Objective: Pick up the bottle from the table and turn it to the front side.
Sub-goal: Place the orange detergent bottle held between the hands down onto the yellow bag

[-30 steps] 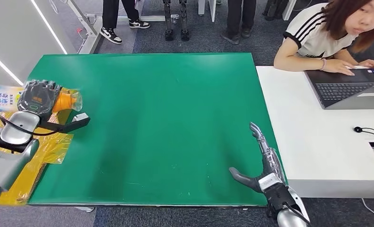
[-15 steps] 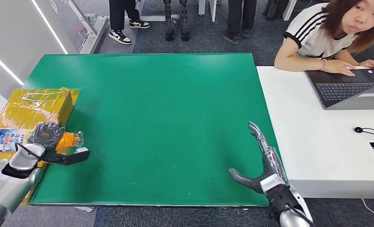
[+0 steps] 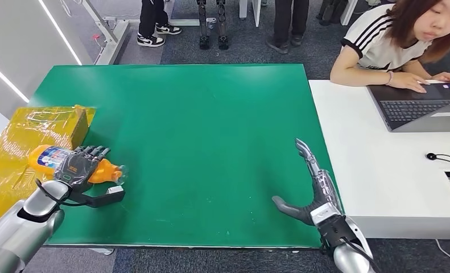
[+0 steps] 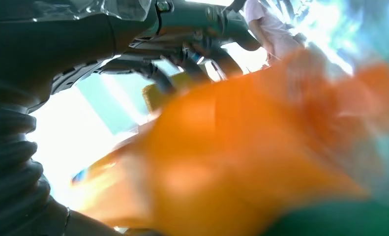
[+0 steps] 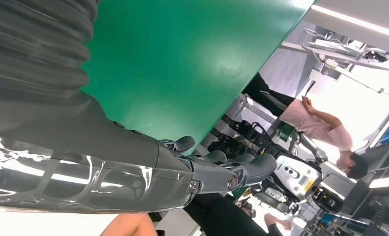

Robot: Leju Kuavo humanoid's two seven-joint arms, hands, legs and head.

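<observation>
Head view shows the left hand (image 3: 81, 165) letting go of the orange bottle (image 3: 52, 158), lying sideways at the green worktop (image 3: 199, 142) edge beside the yellow box (image 3: 43, 128). Turning it could let it slip. The right hand (image 3: 313, 196) rests splayed, holding nothing.

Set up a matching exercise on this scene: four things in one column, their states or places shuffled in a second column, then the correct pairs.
Things:
1. left hand
2. right hand
3. laptop
4. yellow box

States or places:
A. open on the white table, a person typing on it
B. fingers spread, holding nothing, over the green table's right edge
C. lets go of the orange bottle
D. wrapped in plastic at the green table's left edge

Pairs: 1-C, 2-B, 3-A, 4-D
</observation>
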